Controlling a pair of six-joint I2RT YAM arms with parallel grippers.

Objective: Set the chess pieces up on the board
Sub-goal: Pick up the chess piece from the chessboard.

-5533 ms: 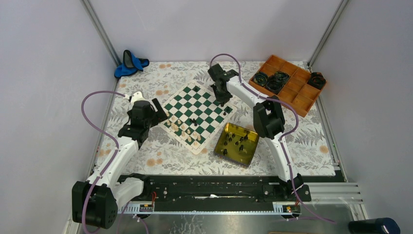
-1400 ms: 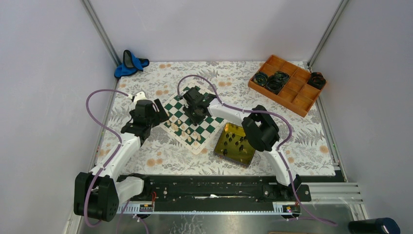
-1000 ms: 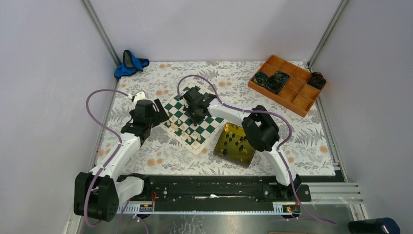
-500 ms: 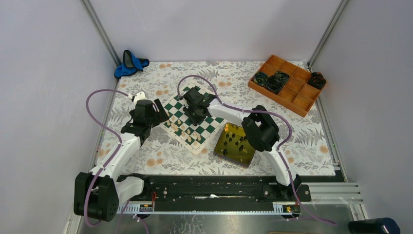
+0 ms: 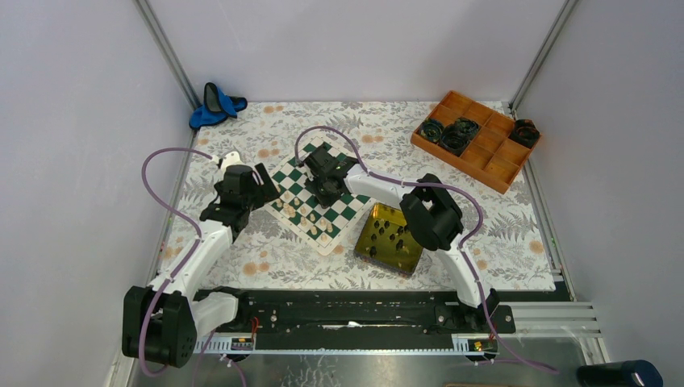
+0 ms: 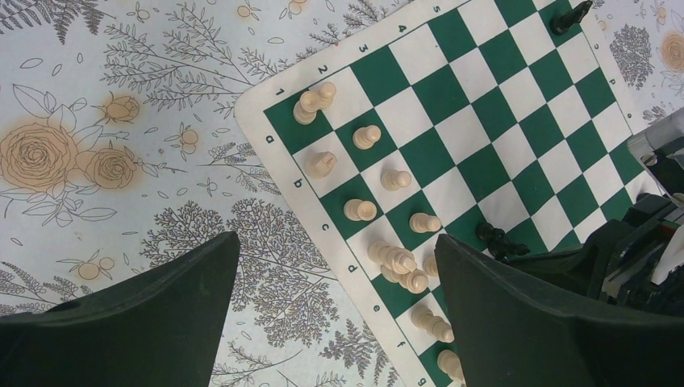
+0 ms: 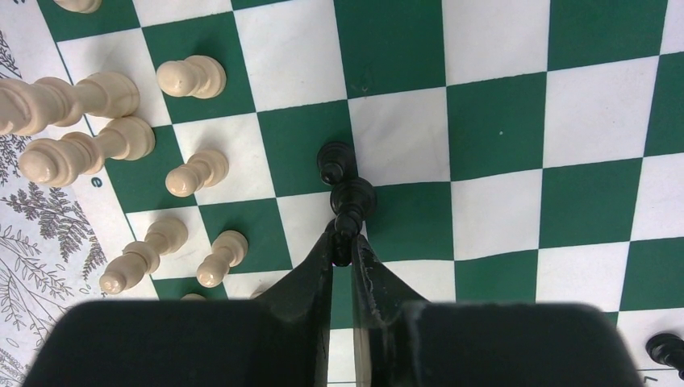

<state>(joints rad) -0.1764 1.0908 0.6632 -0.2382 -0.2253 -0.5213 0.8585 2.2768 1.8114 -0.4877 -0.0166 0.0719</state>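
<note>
The green-and-white board [image 5: 355, 211] lies tilted in the middle of the table. My right gripper [image 7: 344, 235] is low over its centre, shut on the top of a black chess piece [image 7: 353, 197]. A second black piece [image 7: 335, 160] stands right against that one. Cream-white pieces [image 7: 192, 77] fill the two rows along the board's left edge, all of them standing upright. My left gripper [image 6: 335, 242] hangs open above that edge with nothing between its fingers. The right gripper [image 5: 327, 192] reaches in from the right.
A yellow-gold tin tray [image 5: 419, 246] with several black pieces sits right of the board. An orange compartment tray [image 5: 484, 165] with black coils stands at the back right, and a blue object [image 5: 214, 105] at the back left. Lone black pieces stand at the board's far corner [image 6: 569, 16] and on its right side [image 7: 665, 348].
Since the earliest frame the right arm has come from near the board's right corner to its centre. Over the last second neither arm has visibly moved.
</note>
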